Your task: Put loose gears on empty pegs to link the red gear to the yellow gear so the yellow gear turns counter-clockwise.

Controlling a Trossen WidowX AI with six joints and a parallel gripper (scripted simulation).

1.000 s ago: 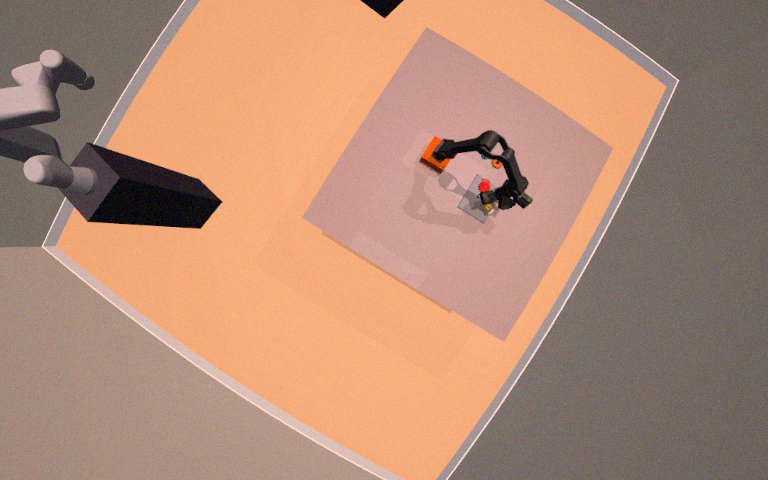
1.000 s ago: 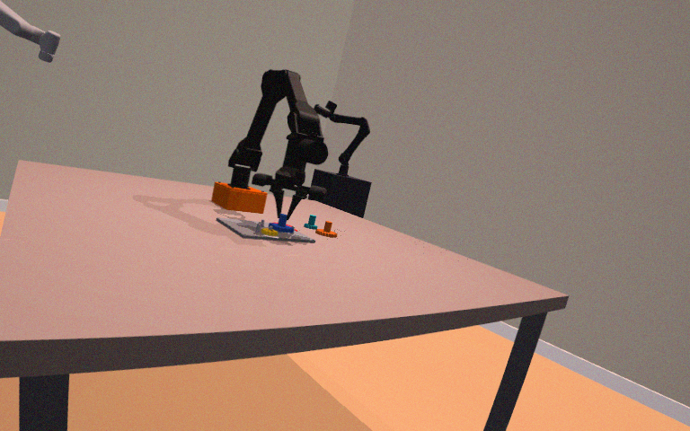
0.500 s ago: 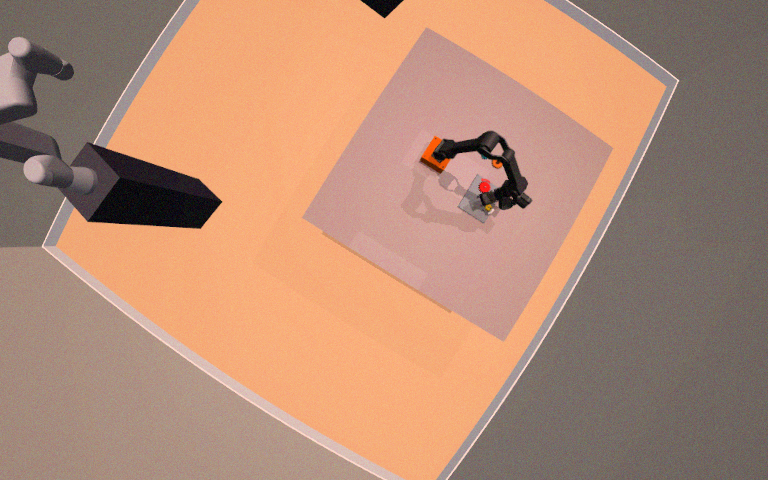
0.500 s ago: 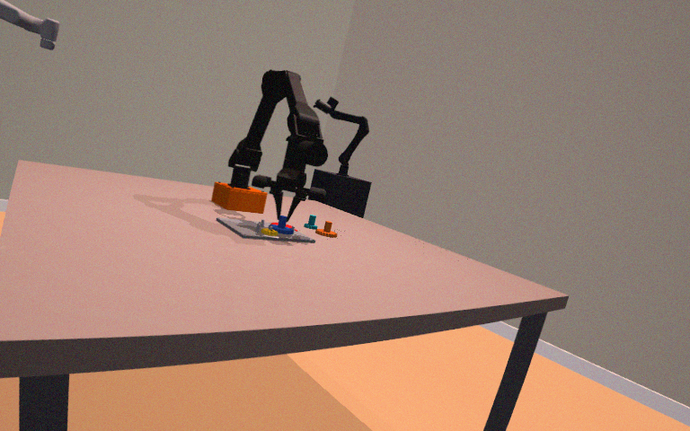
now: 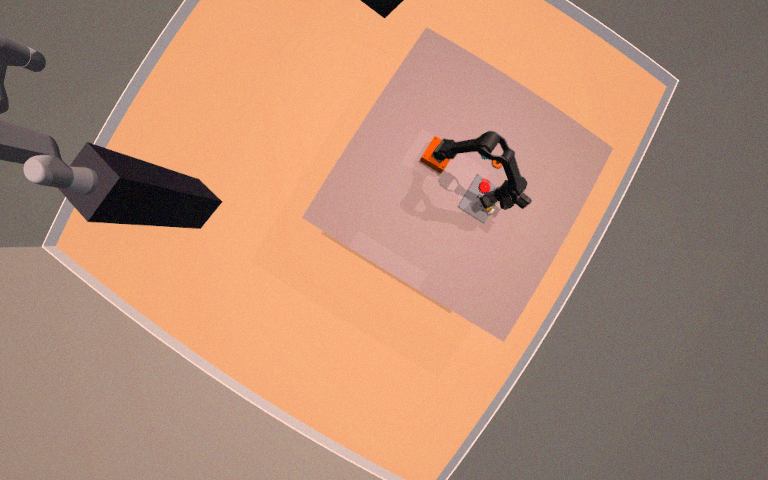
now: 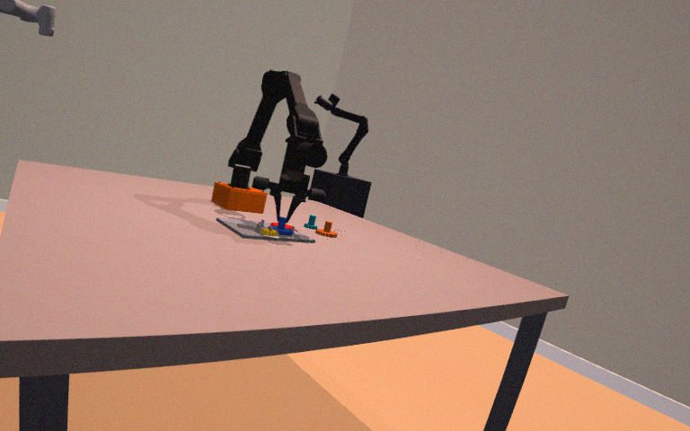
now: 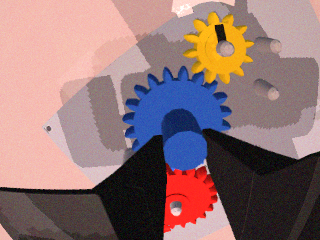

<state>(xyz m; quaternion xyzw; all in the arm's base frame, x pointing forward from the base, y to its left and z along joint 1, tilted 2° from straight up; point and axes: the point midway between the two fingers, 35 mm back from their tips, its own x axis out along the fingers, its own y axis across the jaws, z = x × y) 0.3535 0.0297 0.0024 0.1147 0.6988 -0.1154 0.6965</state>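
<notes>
My gripper (image 6: 283,219) (image 7: 183,140) is shut on the upright hub of the blue gear (image 6: 281,230) (image 7: 150,107). The blue gear is low over the grey board (image 5: 471,206) (image 6: 230,228) (image 7: 65,135), between the red gear (image 5: 484,186) (image 7: 192,200) and the yellow gear (image 5: 489,210) (image 6: 269,232) (image 7: 207,56) with its black stripe. Its teeth reach those of both gears in the wrist view. The peg under it is hidden, and I cannot tell if it sits fully flat. Two empty pegs (image 7: 273,46) (image 7: 271,92) stand right of the yellow gear in the wrist view.
A loose orange gear (image 5: 496,164) (image 6: 326,233) and a smaller teal gear (image 6: 312,222) stand upright on the table (image 5: 390,186) (image 6: 203,284) beside the board. The arm's orange base (image 5: 433,160) (image 6: 238,197) is behind the board in the exterior view.
</notes>
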